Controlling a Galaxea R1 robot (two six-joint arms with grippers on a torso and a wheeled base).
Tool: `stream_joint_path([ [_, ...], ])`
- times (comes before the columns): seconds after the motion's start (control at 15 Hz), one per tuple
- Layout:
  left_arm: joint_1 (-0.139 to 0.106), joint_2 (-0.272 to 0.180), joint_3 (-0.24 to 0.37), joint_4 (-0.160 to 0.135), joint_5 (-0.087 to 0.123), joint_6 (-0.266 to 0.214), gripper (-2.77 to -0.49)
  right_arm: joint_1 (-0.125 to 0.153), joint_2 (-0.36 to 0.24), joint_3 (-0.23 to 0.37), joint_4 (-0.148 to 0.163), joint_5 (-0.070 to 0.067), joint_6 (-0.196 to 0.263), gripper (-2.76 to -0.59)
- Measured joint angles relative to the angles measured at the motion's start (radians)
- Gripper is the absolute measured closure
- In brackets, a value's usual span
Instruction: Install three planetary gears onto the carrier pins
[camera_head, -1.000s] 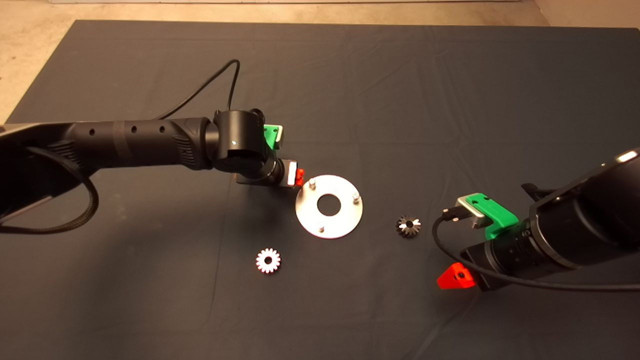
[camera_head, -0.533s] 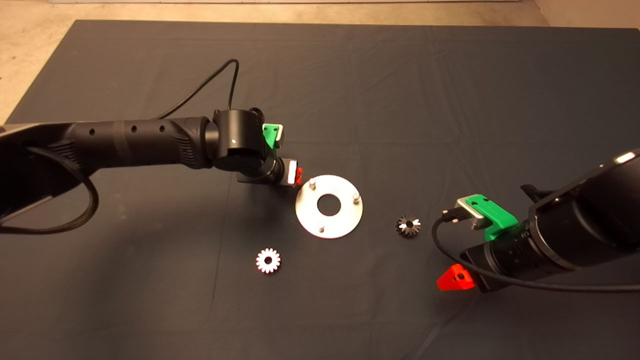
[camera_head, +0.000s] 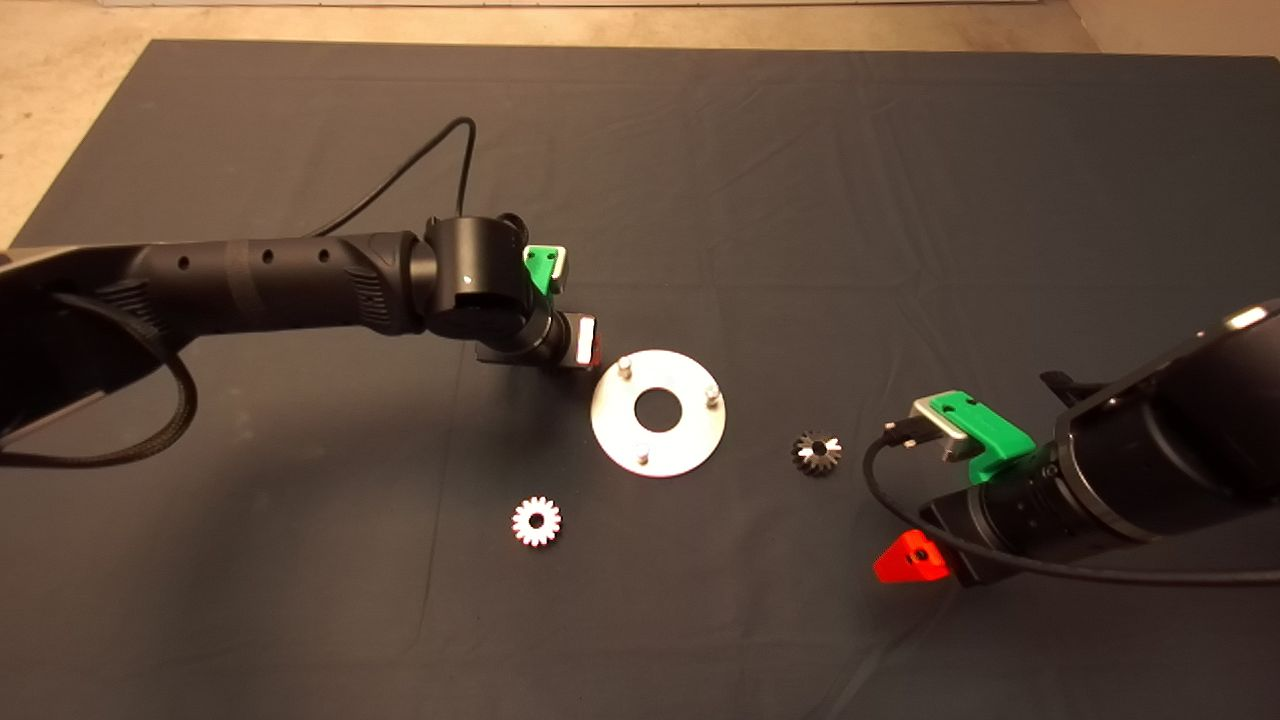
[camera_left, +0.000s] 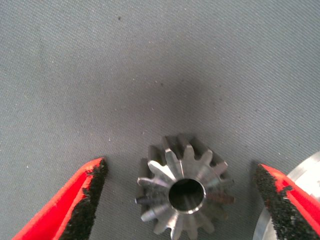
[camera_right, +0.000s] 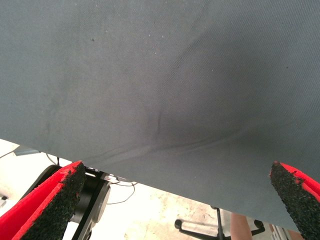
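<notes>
Planetary gears lie apart on the mat (camera_head: 760, 150): one gear (camera_left: 184, 192) sits flat between the spread fingers of the left gripper (camera_left: 182, 200), touching neither pad. Just beside that gripper lies the round plate (camera_head: 658, 412) with its three carrier pins (camera_head: 623, 368). Another gear (camera_head: 536, 521) lies well apart; a third (camera_head: 816, 452) lies near the right gripper (camera_right: 180, 210), which hangs wide open and empty.

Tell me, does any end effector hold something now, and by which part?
Nothing is held. The left end effector is open around a gear without touching it; the right end effector is open and empty.
</notes>
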Motion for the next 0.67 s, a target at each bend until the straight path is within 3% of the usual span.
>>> stream_joint_path([
  [0.67, 0.000, 0.000, -0.013, 0.000, -0.001, 0.003, -1.65, -0.006, 0.000, 0.000, 0.000, 0.000, 0.000, -2.75],
])
